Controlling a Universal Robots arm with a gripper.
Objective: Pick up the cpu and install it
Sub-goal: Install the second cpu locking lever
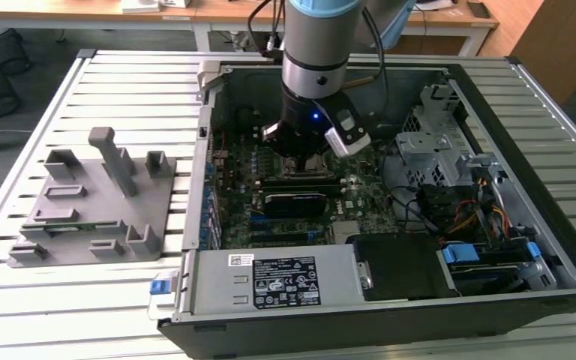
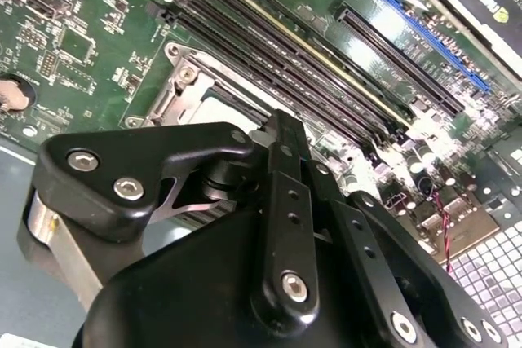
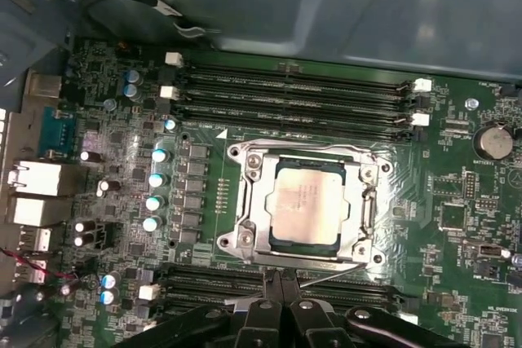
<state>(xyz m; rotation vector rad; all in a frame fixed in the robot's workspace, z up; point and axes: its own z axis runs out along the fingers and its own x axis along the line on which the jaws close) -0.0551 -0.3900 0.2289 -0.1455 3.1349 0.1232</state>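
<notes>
The cpu (image 3: 307, 203) sits in its socket frame (image 3: 245, 201) at frame centre. The gripper (image 3: 281, 295) hovers just below it, fingers together and empty

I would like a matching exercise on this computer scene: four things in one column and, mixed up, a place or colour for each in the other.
Things:
1. cpu
2. gripper
3. grey holder block
4. power supply

Places or colours:
A. on the slatted table, outside the case
B. silver top, lying in the socket frame
C. black, just beside the socket
D. at the case's near edge, with a label

Pairs: 1-B, 2-C, 3-A, 4-D
</notes>
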